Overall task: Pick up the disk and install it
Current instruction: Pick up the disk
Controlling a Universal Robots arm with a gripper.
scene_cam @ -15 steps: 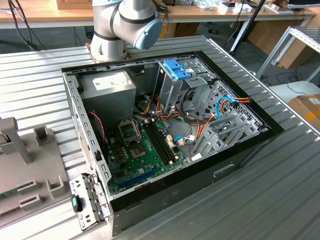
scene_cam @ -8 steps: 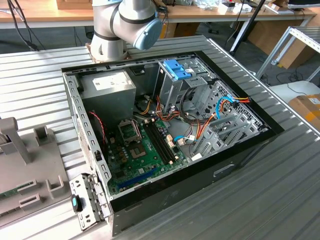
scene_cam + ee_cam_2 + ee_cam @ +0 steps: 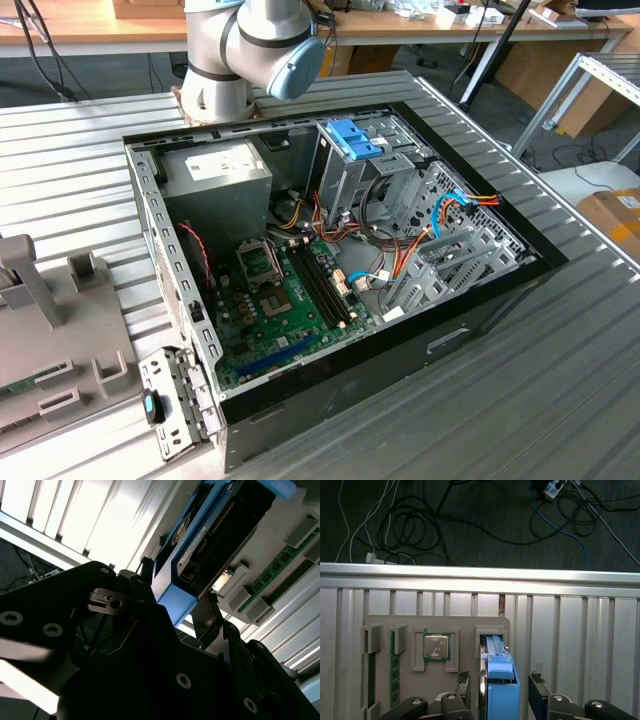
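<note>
Pincer point(image 3: 499, 690) spread astride the disk point(image 3: 498, 672), a finger point(image 3: 463, 690) just beside each broad face with a sliver of gap either side; apart, then, and not yet clamped, going by the first wrist view. Standing on end in a slot of the grey holder point(image 3: 465, 622), next to the pocket with the processor chip point(image 3: 436, 646). Long axis judged straight in line with the pincer's reach: blue-railed near end between the fingers, far end down in the slot. Same line-up in the second wrist view, disk point(image 3: 200, 545) running away from pincer point(image 3: 177, 600). Ribbed metal worktop point(image 3: 570, 645) beneath, holder close to its edge, cabled floor beyond. Slot walls tight, so little room sideways. In the exterior view, open computer case point(image 3: 400, 370) right beside the holder point(image 3: 100, 360), drive cage point(image 3: 345, 175) towards its far side.
</note>
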